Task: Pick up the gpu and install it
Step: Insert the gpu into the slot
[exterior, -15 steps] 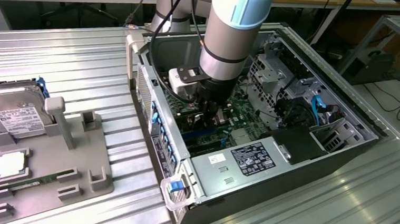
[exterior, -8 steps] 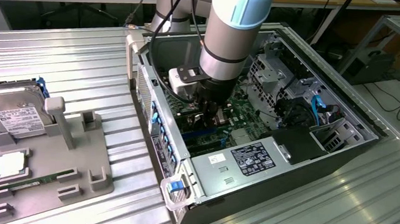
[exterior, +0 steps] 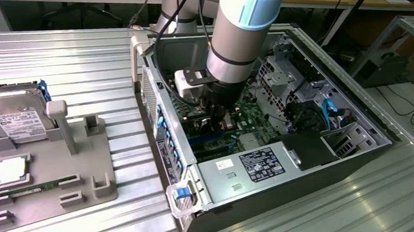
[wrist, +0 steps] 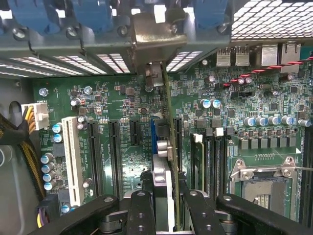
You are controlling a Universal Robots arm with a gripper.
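a: what is on the exterior view's left of the open black and silver computer case (exterior: 274, 203)?
b: a flat grey plastic tray (exterior: 80, 159). on it lie a silver hard drive with a white label (exterior: 14, 116) and a narrow green memory stick (exterior: 31, 188). nothing touches them.
a: and inside the case?
b: the grey and light blue robot arm (exterior: 233, 47) reaches down into it. its black claw (wrist: 168, 208) is closed on the thin dark gpu card (wrist: 162, 164), one finger on each side.
a: where is the card in the case?
b: it stands on its edge over the green main board (wrist: 122, 98), right at the long blue slot (wrist: 155, 128). its silver metal bracket (wrist: 154, 29) is at the case's back wall.
a: which step is this?
b: i think the picking up is done and this is the putting in. i cannot tell if the card is all the way down.
a: what does the putting in need?
b: i think the card must be straight, with its bottom edge in line with the slot. a crooked push could hurt the slot.
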